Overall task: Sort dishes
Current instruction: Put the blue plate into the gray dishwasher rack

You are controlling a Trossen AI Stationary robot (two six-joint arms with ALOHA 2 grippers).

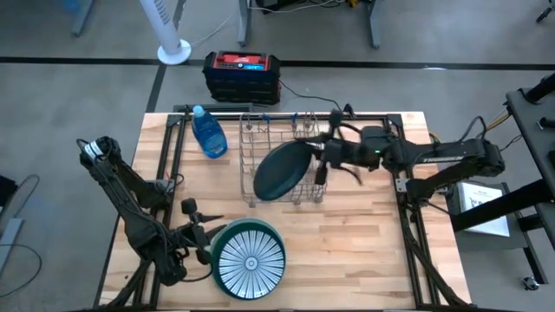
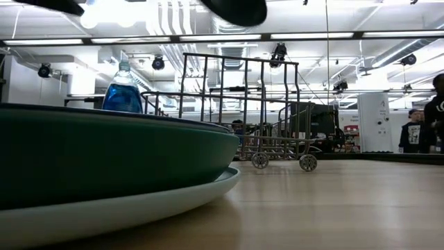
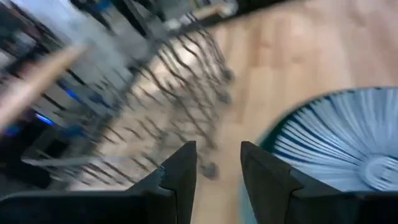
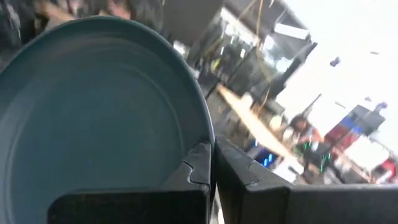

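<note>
right claw [image 1: 323, 160] pinching round glossy teal plate [image 1: 279, 171] rim | wire rack [image 1: 260, 139] | left claw [image 1: 201, 232] released

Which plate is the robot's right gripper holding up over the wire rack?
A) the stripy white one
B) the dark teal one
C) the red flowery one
B: the right gripper is shut on the rim of the dark teal plate, lifted above the wire rack.

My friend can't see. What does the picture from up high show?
The right end effector holds a round dark teal plate over the wire dish rack. The left end effector waits beside a round white striped plate on the wooden table.
</note>
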